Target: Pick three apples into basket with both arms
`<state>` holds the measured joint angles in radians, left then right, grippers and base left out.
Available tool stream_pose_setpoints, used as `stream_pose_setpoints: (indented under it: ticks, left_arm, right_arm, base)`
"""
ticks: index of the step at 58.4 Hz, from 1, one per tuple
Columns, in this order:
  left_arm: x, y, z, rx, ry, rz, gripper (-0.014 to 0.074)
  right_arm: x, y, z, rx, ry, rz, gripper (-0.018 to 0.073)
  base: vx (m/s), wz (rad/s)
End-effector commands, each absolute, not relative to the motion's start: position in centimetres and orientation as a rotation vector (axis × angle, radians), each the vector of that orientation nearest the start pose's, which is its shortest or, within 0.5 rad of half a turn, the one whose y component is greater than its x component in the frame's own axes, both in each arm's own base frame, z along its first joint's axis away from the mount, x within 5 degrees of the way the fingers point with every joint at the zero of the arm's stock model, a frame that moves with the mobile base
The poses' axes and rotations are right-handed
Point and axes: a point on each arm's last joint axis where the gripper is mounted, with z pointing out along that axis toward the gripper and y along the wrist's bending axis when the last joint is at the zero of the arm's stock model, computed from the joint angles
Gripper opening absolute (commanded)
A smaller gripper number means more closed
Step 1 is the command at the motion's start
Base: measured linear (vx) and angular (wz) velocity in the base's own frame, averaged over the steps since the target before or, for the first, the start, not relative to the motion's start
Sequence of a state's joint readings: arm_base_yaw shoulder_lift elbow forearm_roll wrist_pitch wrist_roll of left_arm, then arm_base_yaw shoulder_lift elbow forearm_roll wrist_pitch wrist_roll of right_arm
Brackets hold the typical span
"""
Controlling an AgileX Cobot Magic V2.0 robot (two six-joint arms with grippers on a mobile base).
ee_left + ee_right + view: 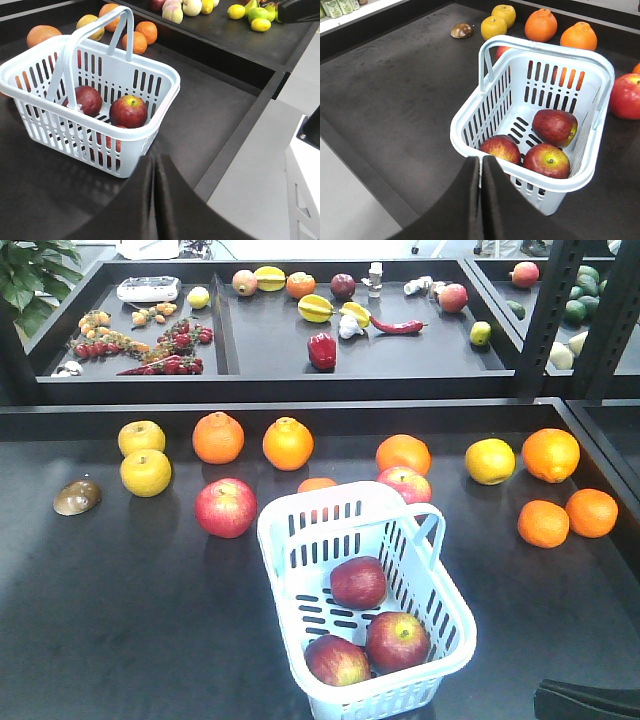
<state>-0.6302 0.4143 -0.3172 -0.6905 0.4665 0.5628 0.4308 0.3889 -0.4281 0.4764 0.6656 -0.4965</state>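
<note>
Exterior front-facing view is showing three apples (358,582) lying inside the basket (300,540) on the bench (120,620). Both end effectors, left (155,165) and right (481,167), are hovering closed and empty; the task is looking complete, calling only for retreat.

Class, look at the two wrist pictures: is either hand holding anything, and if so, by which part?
Nothing is held. The left hand and the right hand are both shut and empty, beside the basket, which holds three apples.

Raised handle (432,525) spans basket (290,540) mouth; sides open
</note>
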Motion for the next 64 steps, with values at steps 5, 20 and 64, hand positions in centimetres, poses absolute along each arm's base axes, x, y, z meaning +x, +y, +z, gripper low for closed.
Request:
stream_pose_setpoints:
  ticks: [5, 20, 64]
  left_arm:
    - [6.0, -7.4, 27.0, 0.676, 1.828, -0.758, -0.0006]
    - [5.9, -7.5, 26.9, 0.692, 1.842, -0.765, -0.0006]
    - [7.1, -6.9, 28.1, 0.455, 1.729, -0.775, -0.0006]
  right_arm:
    - [6.3, 5.5, 29.2, -0.68, 1.865, 0.484, -0.0005]
    - [6.3, 5.5, 29.2, -0.68, 1.865, 0.484, -0.0005]
    - [6.3, 5.5, 29.2, -0.68, 1.865, 0.484, -0.0005]
  base:
    - [0.0, 0.0]
    - [0.0, 0.0]
    - [0.0, 0.0]
